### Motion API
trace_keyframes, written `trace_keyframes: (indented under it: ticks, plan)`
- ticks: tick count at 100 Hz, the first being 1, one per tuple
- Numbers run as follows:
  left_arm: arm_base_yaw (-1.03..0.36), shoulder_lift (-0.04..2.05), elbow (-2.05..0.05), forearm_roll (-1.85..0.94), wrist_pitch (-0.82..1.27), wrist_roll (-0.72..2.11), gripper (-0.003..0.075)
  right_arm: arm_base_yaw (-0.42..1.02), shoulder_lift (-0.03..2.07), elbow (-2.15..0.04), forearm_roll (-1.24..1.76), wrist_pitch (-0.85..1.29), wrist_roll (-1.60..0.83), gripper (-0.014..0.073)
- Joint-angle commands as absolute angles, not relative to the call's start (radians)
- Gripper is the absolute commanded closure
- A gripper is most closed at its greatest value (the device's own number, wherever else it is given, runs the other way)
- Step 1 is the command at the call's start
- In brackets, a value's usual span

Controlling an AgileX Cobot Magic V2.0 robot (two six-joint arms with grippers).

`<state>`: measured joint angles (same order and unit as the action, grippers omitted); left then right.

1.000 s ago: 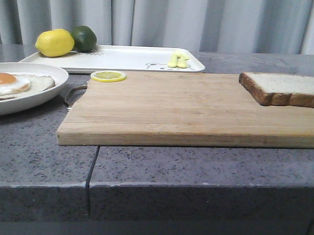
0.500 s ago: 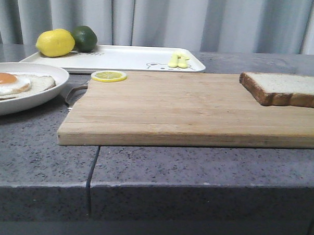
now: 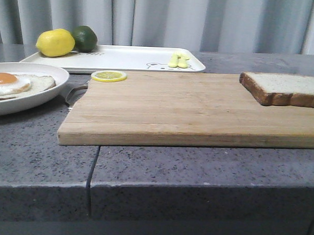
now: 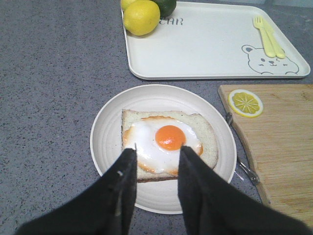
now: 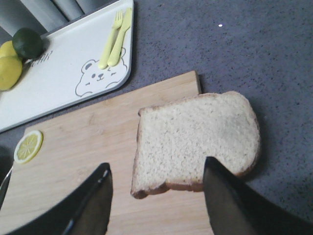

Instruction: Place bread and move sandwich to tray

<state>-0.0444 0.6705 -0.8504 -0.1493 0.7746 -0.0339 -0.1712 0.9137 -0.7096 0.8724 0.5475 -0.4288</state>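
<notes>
Your left end effector hangs open over sandwich; right end effector open w/ nothing held, prob. above bread.

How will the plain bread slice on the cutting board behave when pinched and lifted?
The bread looks thick and porous, so it is probably light and squashes under a firm pinch. Held by one edge it may sag. Part of it overhangs the cutting board, which likely gives the open right fingers access.
</notes>
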Motion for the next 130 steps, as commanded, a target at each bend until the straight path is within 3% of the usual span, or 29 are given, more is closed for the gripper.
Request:
trace_keyframes:
  ticks: [1,38,130]
  plan:
    - [-0.051,0.677,-0.885,-0.164,0.711,-0.036,0.0535,-0.239,0.943,-0.746,1.044,0.526,-0.561,0.0167]
    - [-0.051,0.677,-0.885,-0.164,0.711,-0.036,0.0535,-0.501,1.08,-0.745,1.345,0.744,-0.774,0.0167]
    - [-0.051,0.677,-0.885,-0.164,0.711,-0.036,0.0535,-0.482,1.411,-0.745,1.438,0.847,-0.853,0.0167]
